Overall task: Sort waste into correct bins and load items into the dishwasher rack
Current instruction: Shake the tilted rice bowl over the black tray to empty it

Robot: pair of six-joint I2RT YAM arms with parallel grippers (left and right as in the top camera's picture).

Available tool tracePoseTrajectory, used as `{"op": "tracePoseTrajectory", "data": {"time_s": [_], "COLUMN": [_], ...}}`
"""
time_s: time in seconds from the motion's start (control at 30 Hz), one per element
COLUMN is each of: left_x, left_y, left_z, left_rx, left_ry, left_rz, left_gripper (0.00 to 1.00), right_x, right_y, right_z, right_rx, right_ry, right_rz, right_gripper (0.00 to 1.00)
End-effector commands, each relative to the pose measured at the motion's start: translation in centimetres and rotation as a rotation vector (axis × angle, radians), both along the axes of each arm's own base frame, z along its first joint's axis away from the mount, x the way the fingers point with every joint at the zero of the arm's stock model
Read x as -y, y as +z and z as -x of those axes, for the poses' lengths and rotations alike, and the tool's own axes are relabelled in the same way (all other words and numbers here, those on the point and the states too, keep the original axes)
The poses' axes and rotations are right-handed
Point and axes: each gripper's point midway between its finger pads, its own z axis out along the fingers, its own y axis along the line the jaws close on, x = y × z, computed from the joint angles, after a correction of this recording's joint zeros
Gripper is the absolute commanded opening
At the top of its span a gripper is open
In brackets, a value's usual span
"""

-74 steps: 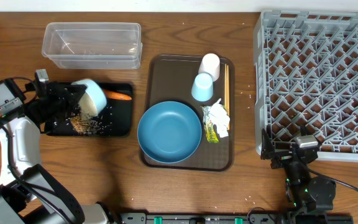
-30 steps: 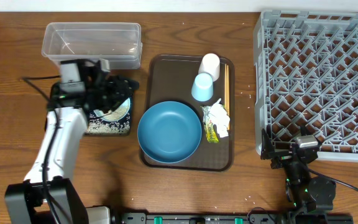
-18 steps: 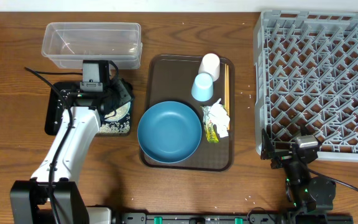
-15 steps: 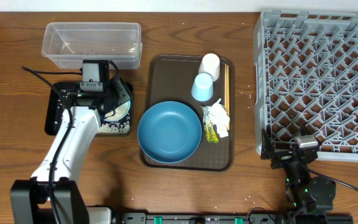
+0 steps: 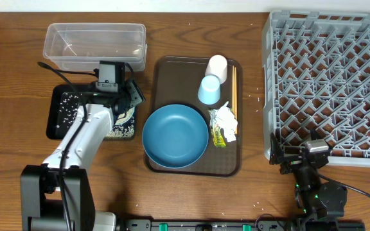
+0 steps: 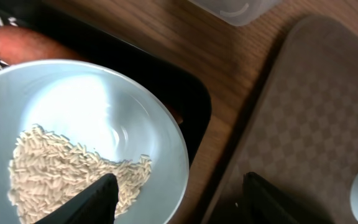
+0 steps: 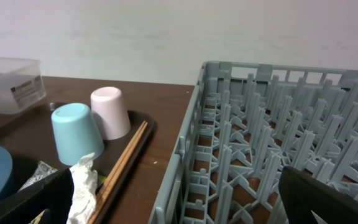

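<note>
Reaches in from 7 o'clock with left claw (image 6: 178, 182), fingers loose across the bowl (image 6: 86, 118) rim. Sits on the black tray (image 6: 194, 102) at 9 o'clock, rice (image 6: 61, 168) inside, carrot (image 6: 23, 43) just beside. Rests at 5 with right claw (image 7: 176, 176) wide open by the rack (image 7: 260, 124).

The left gripper (image 6: 179, 179) has swung from the black tray's (image 5: 51, 128) nine o'clock end to its three o'clock end; the light blue bowl (image 6: 104, 118), tipped before, now sits upright.

Two-tone arms
Left arm (image 5: 77, 140) white-shelled, black joints, black cable; left gripper (image 6: 178, 182) black-fingered (right arm (image 5: 311, 178) dark).
</note>
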Motion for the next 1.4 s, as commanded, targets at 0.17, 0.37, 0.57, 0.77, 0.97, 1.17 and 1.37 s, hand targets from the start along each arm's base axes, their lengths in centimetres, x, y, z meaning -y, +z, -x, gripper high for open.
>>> {"op": "tracePoseTrajectory", "data": {"time_s": [0.17, 0.37, 0.57, 0.77, 0.97, 1.17, 1.37], "left_x": [-1.5, -1.4, -1.4, -1.4, -1.4, -1.4, -1.4], "left_y": [-2.2, -2.4, -2.3, -2.8, -4.3, -3.7, -3.3], "left_z": [-0.7, -1.6, -1.9, -1.8, -1.4, -1.9, -2.0], "left_rx": [-0.040, -0.013, 0.000, -0.014, -0.055, -0.028, -0.018], "left_ry": [0.052, 0.053, 0.053, 0.053, 0.051, 0.052, 0.052], "left_rz": [-0.084, -0.081, -0.080, -0.081, -0.086, -0.083, -0.082], "left_gripper": [0.65, 0.65, 0.51, 0.49, 0.44, 0.41, 0.23], "right_x": [0.3, 0.3, 0.3, 0.3, 0.3, 0.3, 0.3], "right_y": [-0.1, -0.1, -0.1, -0.1, -0.1, -0.1, -0.1], "right_z": [0.0, 0.0, 0.0, 0.0, 0.0, 0.0, 0.0], "right_rx": [-0.001, -0.002, -0.001, -0.002, -0.001, -0.001, -0.001], "right_ry": [-0.010, -0.010, -0.010, -0.010, -0.010, -0.010, -0.010], "right_rz": [0.011, 0.011, 0.011, 0.011, 0.011, 0.011, 0.011], "right_gripper": [0.99, 0.99, 0.99, 0.99, 0.99, 0.99, 0.99]}}
